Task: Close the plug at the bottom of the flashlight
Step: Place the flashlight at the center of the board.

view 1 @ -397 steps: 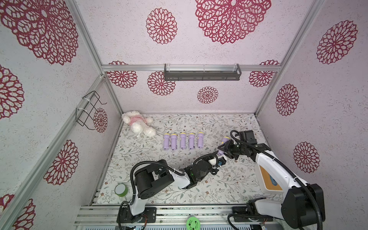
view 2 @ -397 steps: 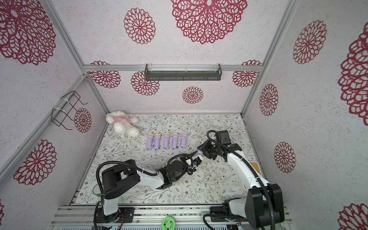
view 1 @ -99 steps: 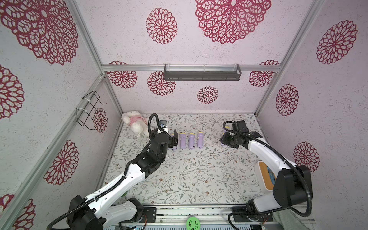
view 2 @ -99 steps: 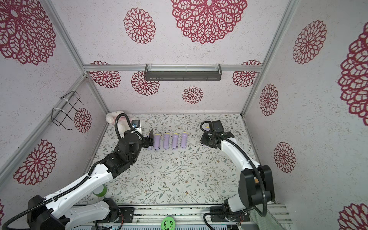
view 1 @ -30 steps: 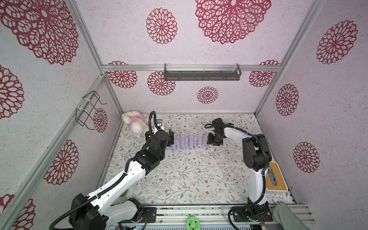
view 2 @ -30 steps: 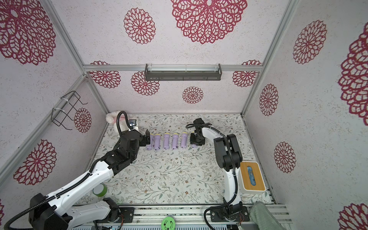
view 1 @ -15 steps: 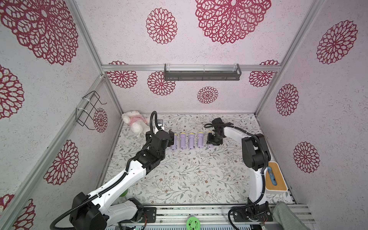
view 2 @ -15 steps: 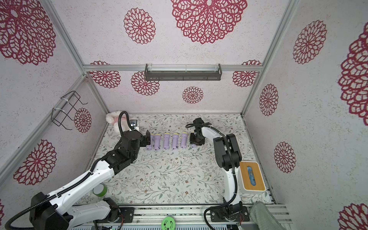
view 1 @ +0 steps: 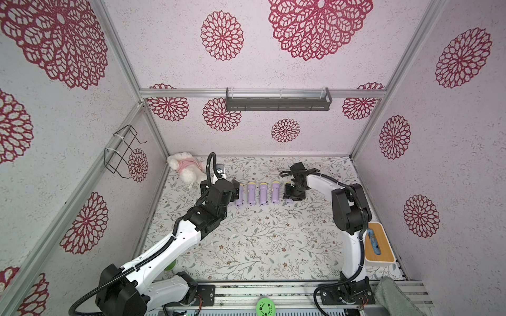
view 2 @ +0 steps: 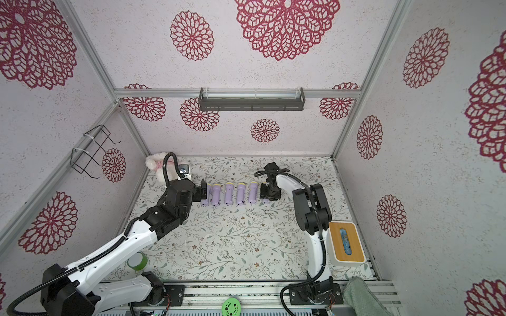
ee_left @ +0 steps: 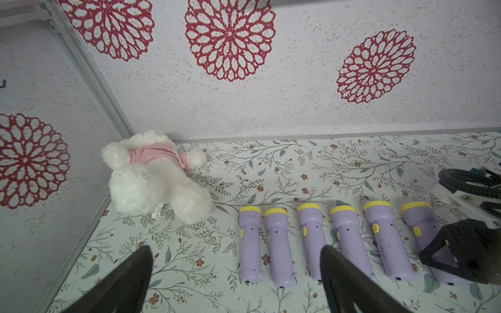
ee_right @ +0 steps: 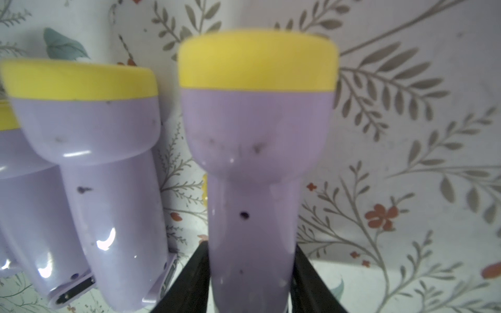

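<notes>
End flashlight [ee_right: 252,189] at 3 o'clock end of flashlight row [view 1: 260,193]: right gripper [view 1: 290,194] fingers [ee_right: 191,284] straddle its barrel, can't tell if clamped. Left gripper [ee_left: 235,252] spread wide, empty, by 9 o'clock end. Prob. light, stiff, slick plastic; grab mid-barrel, keep tail free.

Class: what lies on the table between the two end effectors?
A row of purple flashlights, lying side by side between the left end effector and the right end effector, in both top views.
</notes>
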Action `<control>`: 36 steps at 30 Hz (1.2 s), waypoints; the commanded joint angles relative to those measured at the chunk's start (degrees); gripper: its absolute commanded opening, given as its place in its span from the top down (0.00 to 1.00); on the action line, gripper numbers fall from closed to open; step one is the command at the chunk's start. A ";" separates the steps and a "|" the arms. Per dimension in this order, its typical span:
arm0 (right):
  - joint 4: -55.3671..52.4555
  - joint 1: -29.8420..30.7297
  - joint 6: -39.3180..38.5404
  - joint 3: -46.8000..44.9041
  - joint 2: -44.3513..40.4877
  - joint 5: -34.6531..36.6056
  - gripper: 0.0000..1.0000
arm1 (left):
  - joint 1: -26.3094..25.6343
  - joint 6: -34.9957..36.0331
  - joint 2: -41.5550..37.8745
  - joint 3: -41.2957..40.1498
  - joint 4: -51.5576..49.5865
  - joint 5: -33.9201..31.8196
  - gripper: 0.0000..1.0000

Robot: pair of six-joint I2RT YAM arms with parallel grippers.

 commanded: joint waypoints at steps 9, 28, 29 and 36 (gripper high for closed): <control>-2.40 0.36 -0.02 2.42 -0.65 -0.05 0.39 | 0.17 -0.36 0.63 2.01 -0.35 -0.60 0.03; -3.28 0.65 3.37 0.40 -12.70 4.83 0.15 | 0.17 -0.56 1.03 2.30 -0.55 -0.33 0.03; -3.28 0.73 3.44 0.22 -13.87 5.07 0.14 | 0.13 -0.71 1.12 2.57 -0.89 -0.18 0.03; -4.10 1.41 4.05 0.05 -22.89 7.14 0.01 | 0.19 -3.41 1.15 4.01 -3.05 0.22 0.03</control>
